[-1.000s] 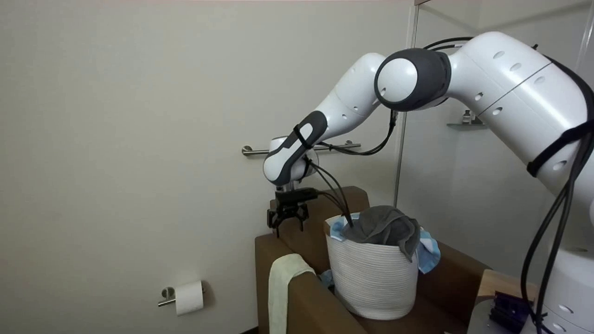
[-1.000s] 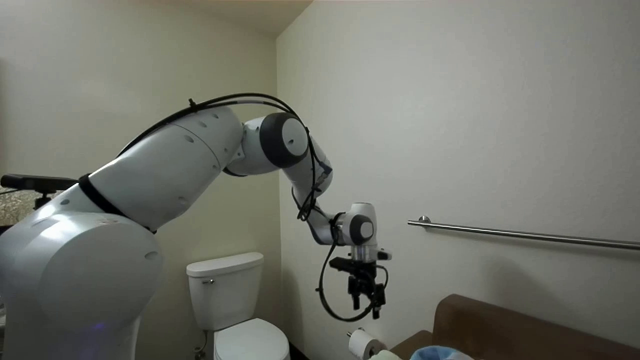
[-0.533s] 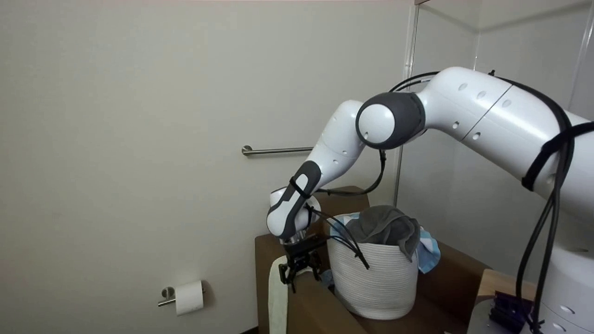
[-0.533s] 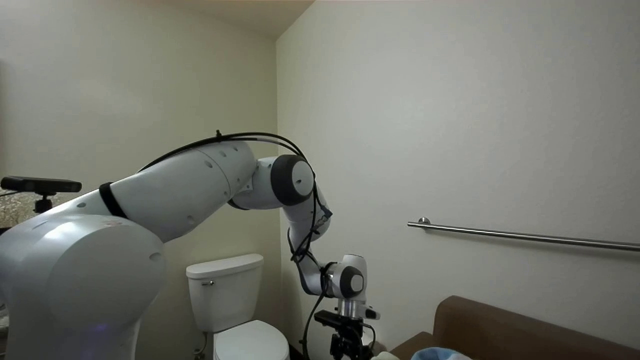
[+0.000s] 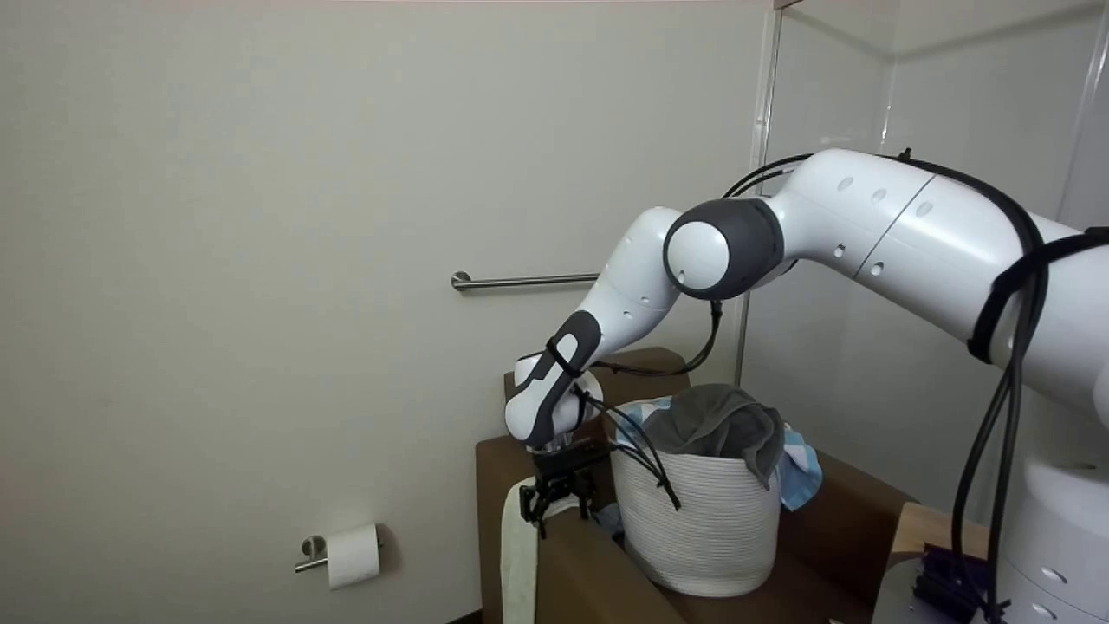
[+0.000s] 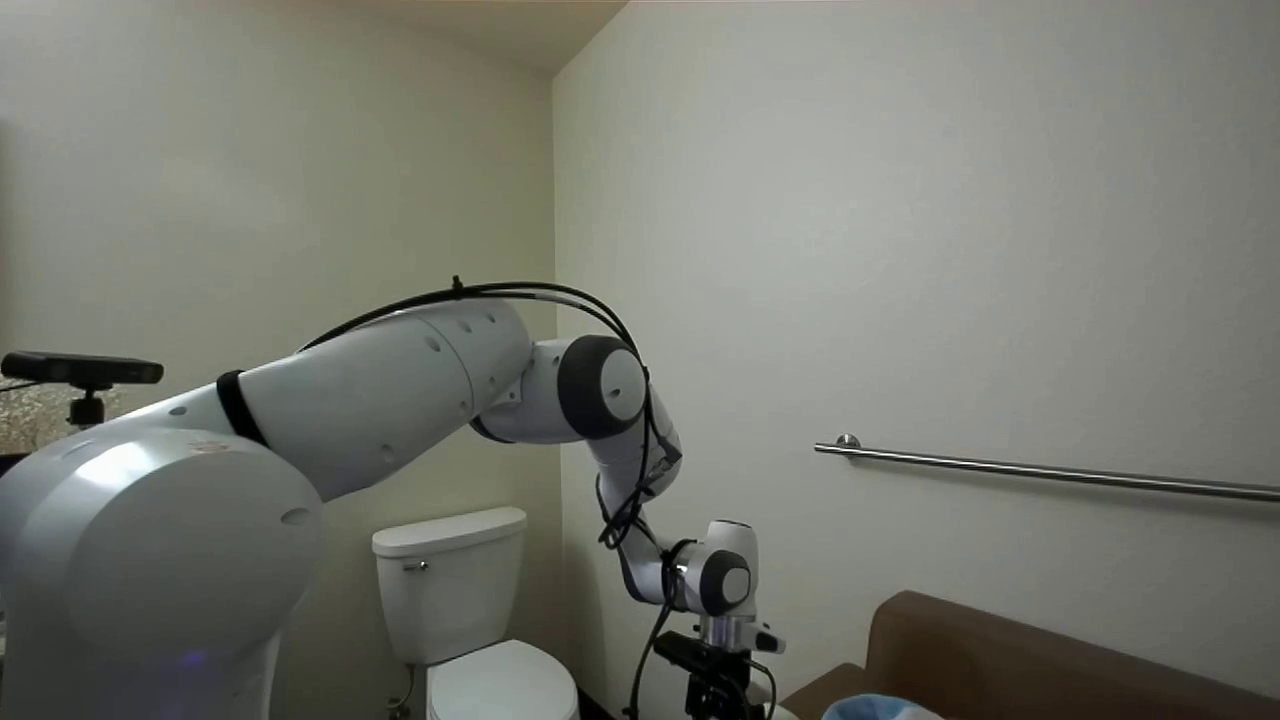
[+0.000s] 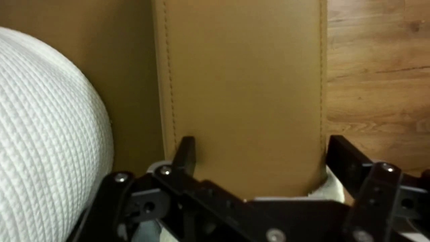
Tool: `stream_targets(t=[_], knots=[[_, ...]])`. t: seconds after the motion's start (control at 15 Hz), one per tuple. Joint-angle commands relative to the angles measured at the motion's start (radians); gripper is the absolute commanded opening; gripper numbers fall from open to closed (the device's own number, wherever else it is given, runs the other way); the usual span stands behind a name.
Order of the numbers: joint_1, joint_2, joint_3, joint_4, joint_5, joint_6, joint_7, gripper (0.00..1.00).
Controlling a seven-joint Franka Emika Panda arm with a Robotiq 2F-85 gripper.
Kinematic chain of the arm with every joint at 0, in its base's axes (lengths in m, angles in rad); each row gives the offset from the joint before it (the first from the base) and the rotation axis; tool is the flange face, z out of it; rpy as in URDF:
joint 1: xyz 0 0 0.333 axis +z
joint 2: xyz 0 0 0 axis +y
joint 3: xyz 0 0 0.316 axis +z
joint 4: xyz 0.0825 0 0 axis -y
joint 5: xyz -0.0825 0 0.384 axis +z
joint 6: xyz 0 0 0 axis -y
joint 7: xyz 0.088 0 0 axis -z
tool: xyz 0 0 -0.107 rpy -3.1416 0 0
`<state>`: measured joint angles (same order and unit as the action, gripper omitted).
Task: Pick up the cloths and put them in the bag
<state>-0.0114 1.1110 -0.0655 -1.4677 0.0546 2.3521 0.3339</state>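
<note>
In the wrist view the gripper (image 7: 262, 144) has its fingers (image 7: 342, 153) spread wide apart, the brown stitched armrest (image 7: 245, 84) showing between them and running up toward twelve o'clock. A white woven basket (image 7: 43, 134) bulges in at nine o'clock, wood-grain floor (image 7: 379, 84) shows toward three o'clock, and an edge of the cream cloth (image 7: 331, 190) peeks out at four o'clock, just beside the nearer finger.

In an exterior view the Panda arm (image 5: 728, 251) reaches in from three o'clock, with the gripper pointing down over the armrest of the armchair (image 5: 845, 529), at nine o'clock from the basket, which stands in that chair. The cream cloth is draped across the armrest, its long end hanging toward seven o'clock from the gripper; whether gripper and cloth touch cannot be told. A dark gray cloth (image 5: 719, 425) is heaped at the basket's twelve o'clock, one fold spilling over the rim, while blue-and-white cloth (image 5: 799, 472) hangs over it between two and three o'clock and shows again at eleven; whether this is one piece is unclear. A grayish-blue cloth (image 5: 609, 518), partly hidden, lies between basket and armrest.

In an exterior view a white toilet (image 6: 460, 600) stands at seven o'clock.
</note>
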Motion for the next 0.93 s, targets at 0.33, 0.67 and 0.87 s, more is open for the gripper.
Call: stream_targets(t=[0.33,0.67,0.87], knots=[[-0.088,0.033,0.097,-0.039,0.056,0.368,-0.177,0.74],[-0.182,0.070,0.184,-0.035,0.080,0.342,-0.305,0.41],[-0.215,0.063,0.219,-0.038,0.101,0.341,-0.340,0.23]])
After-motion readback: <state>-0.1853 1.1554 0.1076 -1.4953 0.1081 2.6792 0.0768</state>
